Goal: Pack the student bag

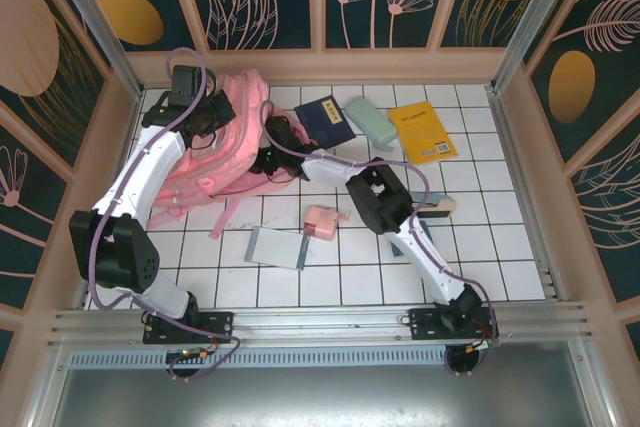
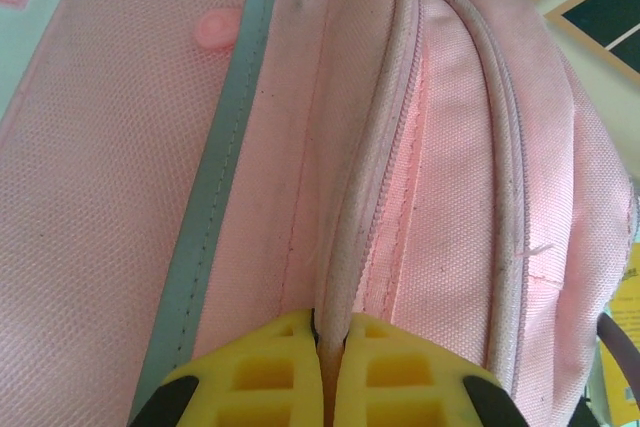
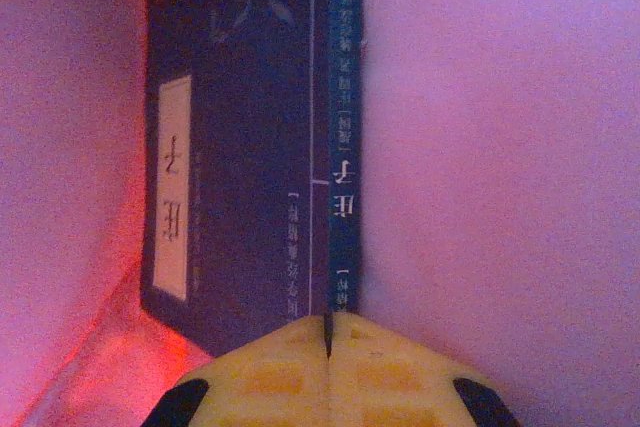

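Two hands were on this at once, so here's my take. Your left hand (image 2: 328,335) was clamped shut on the piped rim (image 2: 347,237) of the student bag (image 1: 238,132), and it looked like it was holding the mouth open. Your right hand (image 3: 328,323) was inside the bag with pink fabric on both sides. It was closed all the way, tips right at the near end of a dark blue book (image 3: 250,147). I couldn't tell if it had actually pinched any of it.

To do that step well, I reckon you needed that rim held taut. Then the book wanted nudging deep and flat against the inner wall, and the hand pulling straight out so nothing snagged.

The bag lay slumped on the table (image 1: 480,247). It was big, soft pink mesh-weave fabric with a pale strip (image 2: 215,172) down the front and grubby grey scuffing along the piping. A yellow book (image 1: 422,132), green case (image 1: 370,122) and small pink pouch (image 1: 322,222) lay near the bag, not yet packed.
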